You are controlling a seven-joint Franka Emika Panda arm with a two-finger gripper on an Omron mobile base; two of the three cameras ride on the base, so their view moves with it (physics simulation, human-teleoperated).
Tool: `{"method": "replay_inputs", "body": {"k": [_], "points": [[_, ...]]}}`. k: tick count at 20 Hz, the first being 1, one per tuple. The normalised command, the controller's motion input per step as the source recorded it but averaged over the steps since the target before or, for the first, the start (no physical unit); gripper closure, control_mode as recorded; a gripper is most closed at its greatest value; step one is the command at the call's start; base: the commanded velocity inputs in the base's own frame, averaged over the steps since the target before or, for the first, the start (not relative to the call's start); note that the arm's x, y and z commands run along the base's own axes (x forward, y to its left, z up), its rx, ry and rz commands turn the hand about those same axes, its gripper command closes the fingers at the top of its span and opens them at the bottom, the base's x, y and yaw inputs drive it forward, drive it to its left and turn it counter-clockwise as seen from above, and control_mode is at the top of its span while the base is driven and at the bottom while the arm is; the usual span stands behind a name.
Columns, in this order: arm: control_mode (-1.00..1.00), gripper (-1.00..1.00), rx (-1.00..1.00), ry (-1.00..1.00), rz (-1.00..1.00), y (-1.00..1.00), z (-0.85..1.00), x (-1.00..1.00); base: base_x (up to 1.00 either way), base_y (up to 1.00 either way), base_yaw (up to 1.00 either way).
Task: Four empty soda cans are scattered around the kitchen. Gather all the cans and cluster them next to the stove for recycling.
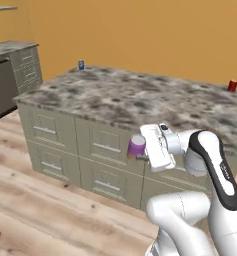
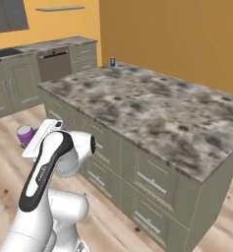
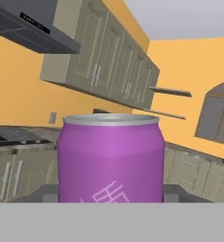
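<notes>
The gripper [image 1: 140,150] pinched the purple can [image 1: 137,145] between its jaws, carried in the air in front of the island's drawers [image 1: 107,147]. The blue can [image 1: 81,65] and a red can [image 1: 232,85] stood well apart on the island counter [image 1: 140,100], so by my reading most of the gathering was left. The fourth can was nowhere to be made out. The finger tips were hard to tell behind the purple can.

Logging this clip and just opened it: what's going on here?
The robot arm's gripper holds a purple can upright in the air, in front of the island drawers. A blue can stands on the island's far corner and a red can on its right far edge, both not yet collected.
</notes>
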Motion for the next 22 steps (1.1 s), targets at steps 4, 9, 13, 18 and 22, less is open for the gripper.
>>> {"method": "replay_inputs", "body": {"k": [4,9,13,18,22], "points": [[1.00,1.00,0.00,0.00,0.00,0.00,0.00,0.00,1.00,0.31,0.11],[1.00,1.00,0.00,0.00,0.00,0.00,0.00,0.00,1.00,0.46,0.05],[1.00,1.00,0.00,0.00,0.00,0.00,0.00,0.00,0.81,0.72,0.02],[1.00,1.00,0.00,0.00,0.00,0.00,0.00,0.00,0.45,0.89,0.00],[1.00,1.00,0.00,0.00,0.00,0.00,0.00,0.00,0.37,0.82,0.02]]}}
